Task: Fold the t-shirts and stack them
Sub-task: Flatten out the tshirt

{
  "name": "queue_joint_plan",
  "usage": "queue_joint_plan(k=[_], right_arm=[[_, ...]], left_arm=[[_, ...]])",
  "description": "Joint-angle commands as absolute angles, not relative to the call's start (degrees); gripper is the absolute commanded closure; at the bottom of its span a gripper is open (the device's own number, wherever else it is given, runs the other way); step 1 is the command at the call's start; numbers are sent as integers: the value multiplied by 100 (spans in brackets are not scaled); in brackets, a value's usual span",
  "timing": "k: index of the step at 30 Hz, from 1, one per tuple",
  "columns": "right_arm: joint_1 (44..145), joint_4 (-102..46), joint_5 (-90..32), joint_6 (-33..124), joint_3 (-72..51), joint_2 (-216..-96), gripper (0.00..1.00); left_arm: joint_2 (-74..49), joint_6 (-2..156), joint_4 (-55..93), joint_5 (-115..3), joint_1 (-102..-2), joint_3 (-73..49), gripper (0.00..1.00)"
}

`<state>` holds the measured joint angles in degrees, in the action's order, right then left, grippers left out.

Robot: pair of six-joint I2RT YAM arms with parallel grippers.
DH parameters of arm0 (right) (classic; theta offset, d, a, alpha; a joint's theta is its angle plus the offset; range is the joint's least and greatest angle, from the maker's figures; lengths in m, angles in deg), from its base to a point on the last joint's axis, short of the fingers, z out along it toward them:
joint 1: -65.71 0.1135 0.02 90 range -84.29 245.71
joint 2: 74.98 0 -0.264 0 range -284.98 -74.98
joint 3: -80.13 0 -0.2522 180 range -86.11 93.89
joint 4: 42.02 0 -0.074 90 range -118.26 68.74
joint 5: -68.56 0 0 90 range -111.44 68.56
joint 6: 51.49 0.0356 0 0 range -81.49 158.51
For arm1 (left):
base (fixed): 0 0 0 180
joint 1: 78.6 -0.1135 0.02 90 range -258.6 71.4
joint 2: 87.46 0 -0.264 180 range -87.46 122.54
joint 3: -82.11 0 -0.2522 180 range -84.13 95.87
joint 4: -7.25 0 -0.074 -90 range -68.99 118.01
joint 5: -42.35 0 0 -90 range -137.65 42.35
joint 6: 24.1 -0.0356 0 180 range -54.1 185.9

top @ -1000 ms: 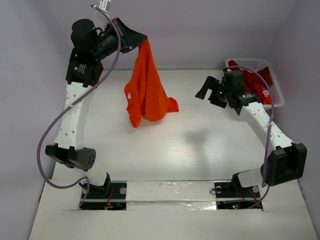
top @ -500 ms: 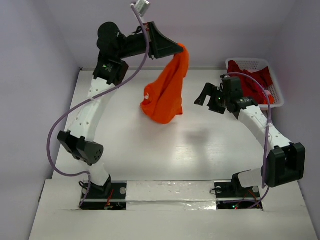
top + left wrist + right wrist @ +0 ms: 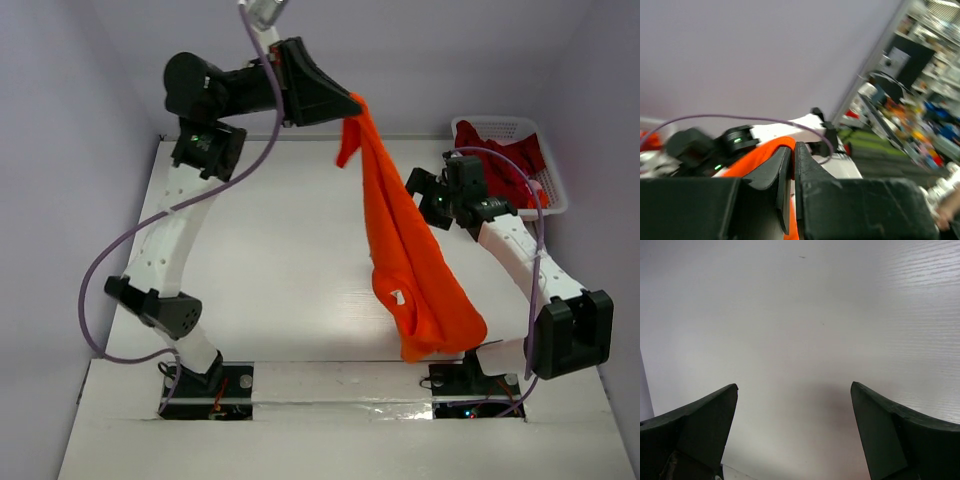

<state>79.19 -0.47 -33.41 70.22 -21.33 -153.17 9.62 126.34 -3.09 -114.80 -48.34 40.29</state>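
High over the far middle of the table, my left gripper (image 3: 350,104) is shut on one end of the bright orange t-shirt (image 3: 410,260). The cloth streams out long and slanted toward the near right, its lower end bunched near the table's front edge. In the left wrist view the left gripper (image 3: 792,146) pinches a fold of the orange t-shirt (image 3: 757,156). My right gripper (image 3: 420,188) stands open just right of the hanging cloth, partly hidden by it. From the right wrist, the right gripper (image 3: 794,390) has nothing between its fingers. Darker red t-shirts (image 3: 515,165) lie in the basket.
The white lattice basket (image 3: 556,190) stands at the far right corner of the white table (image 3: 270,270), close behind my right arm. Purple walls close in the back and both sides. A purple cable loops along my left arm.
My left arm has swung the orange t-shirt rightward; the cloth, first hanging bunched over the far middle, now flies out long toward the near right. The right gripper has barely shifted.
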Motion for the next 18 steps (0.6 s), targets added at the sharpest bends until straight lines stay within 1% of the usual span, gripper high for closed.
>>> queue_joint_plan(k=[1, 4, 7, 9, 13, 18], right_arm=[[7925, -172, -3234, 6980, -2028, -15057, 0], [7925, -110, -3199, 6971, -2036, -14969, 0], [7925, -48, -3172, 6963, -2045, -14907, 0], [7925, -40, -3172, 6980, -2063, -14863, 0], [7925, -83, -3260, 7094, -2115, -14802, 0], [7925, -163, -3682, 7121, -2142, -14871, 0]], left_arm=[[265, 12304, -73, -11147, -5659, 3516, 100], [114, 11700, 1113, -10576, -6232, 2873, 100], [315, 10760, 2502, -10162, -6234, 2907, 100], [359, 10519, 2855, -10048, -6059, 2820, 100], [368, 10229, 3024, -9880, -5865, 2469, 100], [298, 10079, 2998, -9705, -5733, 1986, 100]])
